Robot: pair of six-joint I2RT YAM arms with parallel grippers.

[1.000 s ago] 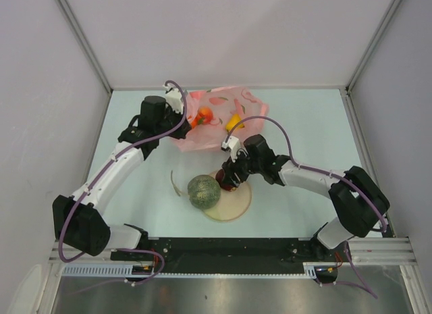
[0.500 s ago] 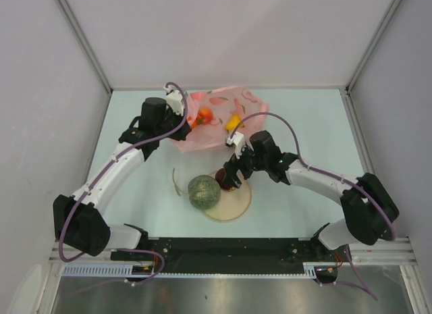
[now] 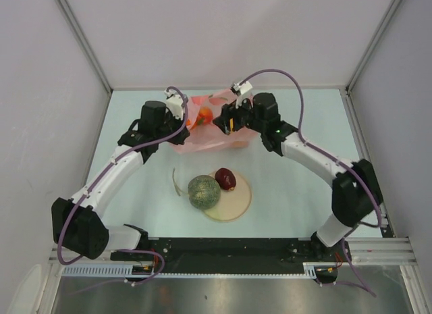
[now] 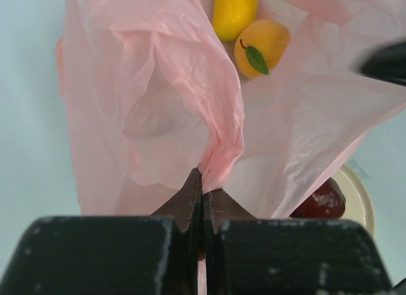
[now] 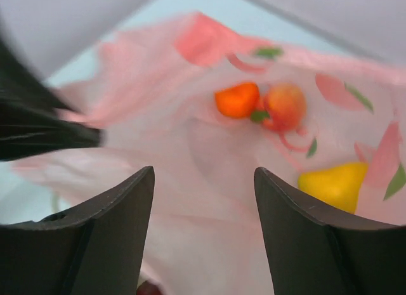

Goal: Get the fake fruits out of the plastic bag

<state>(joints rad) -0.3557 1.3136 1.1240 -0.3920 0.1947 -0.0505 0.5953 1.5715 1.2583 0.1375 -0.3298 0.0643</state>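
Observation:
The pink plastic bag lies at the back middle of the table. My left gripper is shut on a fold of the bag at its left edge. My right gripper is open and empty above the bag. Inside the bag I see an orange fruit, a peach-coloured one and a yellow one. The yellow one and a peach one also show in the left wrist view. The melon and the dark red apple rest at the cream plate.
The table is pale blue-green with white walls on three sides. A thin curved strip lies left of the melon. The plate's rim and the apple show past the bag in the left wrist view.
My right gripper has left the apple on the plate and moved up and back over the bag, jaws open. The left gripper still holds the bag.

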